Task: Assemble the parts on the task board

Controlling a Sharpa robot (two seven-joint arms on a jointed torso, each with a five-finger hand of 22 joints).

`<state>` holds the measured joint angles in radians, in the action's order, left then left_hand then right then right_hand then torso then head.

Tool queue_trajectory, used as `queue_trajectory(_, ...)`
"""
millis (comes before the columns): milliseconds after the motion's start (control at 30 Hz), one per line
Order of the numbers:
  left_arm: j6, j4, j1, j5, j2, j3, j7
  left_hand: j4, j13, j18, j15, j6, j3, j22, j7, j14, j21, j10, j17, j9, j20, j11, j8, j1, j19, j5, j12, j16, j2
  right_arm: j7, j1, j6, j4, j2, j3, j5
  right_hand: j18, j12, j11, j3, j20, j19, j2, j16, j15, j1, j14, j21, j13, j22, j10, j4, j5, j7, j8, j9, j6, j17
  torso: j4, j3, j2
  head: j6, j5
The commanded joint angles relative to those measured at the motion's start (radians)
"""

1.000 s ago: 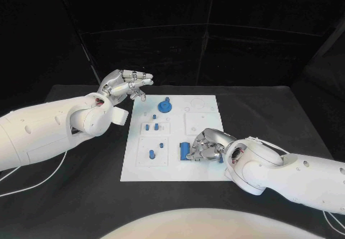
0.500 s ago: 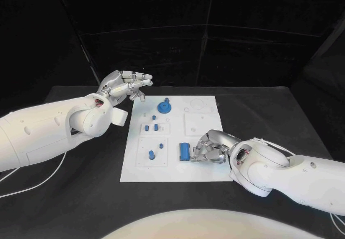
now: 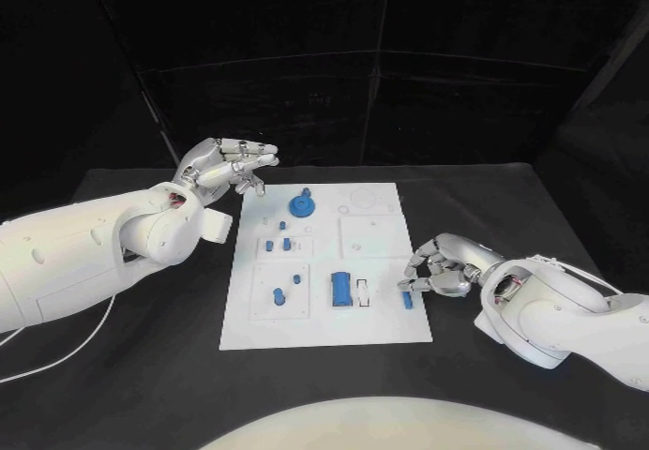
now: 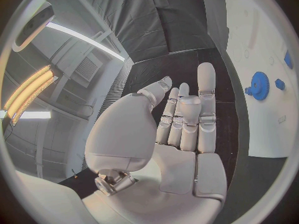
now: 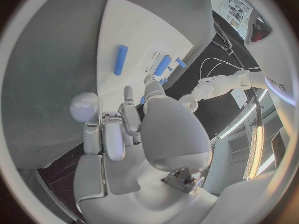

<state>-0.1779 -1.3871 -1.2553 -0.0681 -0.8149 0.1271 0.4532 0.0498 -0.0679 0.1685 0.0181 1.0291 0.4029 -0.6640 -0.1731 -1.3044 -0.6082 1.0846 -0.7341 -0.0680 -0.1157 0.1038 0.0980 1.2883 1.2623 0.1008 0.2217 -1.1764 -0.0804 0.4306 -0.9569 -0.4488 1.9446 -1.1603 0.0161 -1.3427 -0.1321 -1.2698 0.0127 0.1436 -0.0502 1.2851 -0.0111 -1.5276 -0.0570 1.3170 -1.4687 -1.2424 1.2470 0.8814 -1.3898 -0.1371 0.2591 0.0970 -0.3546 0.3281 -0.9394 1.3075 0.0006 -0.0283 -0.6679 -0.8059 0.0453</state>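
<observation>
**Both hands empty beside the board**

The task board lies at centre frame. The right hand, fingers curled narrow around nothing, hovers at its right edge, just beside a small blue peg. The left hand, fingers loosely spread, is raised at upper left, near the blue gear.

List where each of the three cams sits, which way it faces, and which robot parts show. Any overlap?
Head view: on the robot's head, looking down at the white board; both arms, left hand and right hand show.
Left wrist view: behind the left hand, facing along its fingers past the board's edge.
Right wrist view: behind the right hand, facing the board.
Shared: head and left wrist views both show the blue gear.
</observation>
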Motion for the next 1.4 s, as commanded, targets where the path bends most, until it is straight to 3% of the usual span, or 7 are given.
queue_trajectory(33,0.008,-0.005,-0.001,0.004,0.000,-0.001,0.005,0.000,-0.002,0.014,0.000,-0.005,-0.005,0.001,-0.003,0.009,0.003,-0.008,0.001,0.001,0.000,0.002,0.006,-0.003,-0.002,-0.004,0.007,0.004,0.007,-0.018,-0.002,0.006,-0.002,-0.013,0.000,-0.014,0.011,0.006,0.005,0.005,-0.008,-0.002,0.011,-0.003,0.007,0.000,-0.083,0.004,-0.005,0.001,0.002,0.001,0.008,0.001,0.006,-0.003,-0.013,0.171,-0.0041,0.0005,-0.002,0.001,0.008)
queue_trajectory(167,0.009,-0.007,-0.001,0.004,0.000,0.000,0.005,0.000,-0.002,0.014,0.000,-0.005,-0.005,0.001,-0.003,0.009,0.003,-0.008,0.001,0.001,0.000,0.002,0.006,-0.003,-0.002,-0.004,0.007,0.004,0.007,0.010,-0.001,0.052,-0.014,-0.015,0.000,-0.055,0.009,0.017,-0.004,0.013,-0.005,-0.006,0.017,0.001,0.001,-0.002,-0.081,0.009,-0.014,-0.007,0.006,-0.003,0.023,-0.010,0.003,0.000,-0.054,0.163,-0.0135,0.0023,0.000,0.000,0.009)
queue_trajectory(300,0.010,-0.008,-0.001,0.004,0.000,0.000,0.005,0.000,-0.002,0.014,0.000,-0.005,-0.005,0.001,-0.003,0.009,0.003,-0.008,0.001,0.001,0.000,0.002,0.006,-0.003,-0.002,-0.004,0.007,0.004,0.007,0.035,0.000,0.088,-0.029,-0.003,0.000,-0.093,0.009,0.019,-0.008,0.018,-0.002,-0.006,0.018,0.001,-0.003,-0.004,-0.081,0.009,-0.015,-0.006,0.006,-0.005,0.028,-0.015,0.001,0.003,-0.069,0.163,-0.0161,0.0028,0.000,-0.002,0.008)
queue_trajectory(433,0.010,-0.009,-0.001,0.004,-0.001,0.000,0.005,0.000,-0.002,0.014,0.000,-0.005,-0.005,0.001,-0.003,0.009,0.003,-0.008,0.001,0.001,0.000,0.002,0.006,-0.003,-0.002,-0.004,0.007,0.004,0.007,0.051,0.001,0.110,-0.044,0.014,0.001,-0.115,0.009,0.020,-0.010,0.025,0.000,-0.006,0.015,0.001,-0.005,-0.010,-0.081,0.009,-0.015,-0.005,0.005,-0.009,0.028,-0.017,0.003,0.006,-0.075,0.163,-0.0128,0.0022,0.000,-0.003,0.011)
queue_trajectory(1000,0.012,-0.009,-0.001,0.004,-0.003,0.000,0.004,0.000,-0.002,0.014,0.000,-0.005,-0.005,0.001,-0.003,0.009,0.003,-0.008,0.001,0.001,0.000,0.002,0.006,-0.003,-0.002,-0.004,0.007,0.004,0.007,0.075,0.010,0.156,-0.080,0.079,0.001,-0.131,0.009,0.019,-0.012,0.032,0.002,-0.006,0.015,0.002,-0.007,-0.013,-0.081,0.011,-0.014,-0.007,0.003,-0.013,0.032,-0.020,0.004,0.010,-0.081,0.163,-0.0127,0.0023,0.000,-0.008,0.011)
queue_trajectory(1400,0.012,-0.009,-0.001,0.004,-0.004,0.000,0.002,0.000,-0.002,0.014,0.000,-0.005,-0.005,0.001,-0.003,0.009,0.003,-0.008,0.001,0.001,0.000,0.002,0.006,-0.003,-0.002,-0.004,0.007,0.004,0.007,0.096,0.013,0.215,-0.090,0.106,0.001,-0.194,0.009,0.025,-0.018,0.031,0.008,-0.008,0.011,0.004,-0.012,0.040,-0.080,0.015,-0.016,-0.010,0.005,0.019,0.027,-0.025,0.010,0.023,-0.088,0.160,-0.0125,0.0018,0.001,-0.010,0.010)
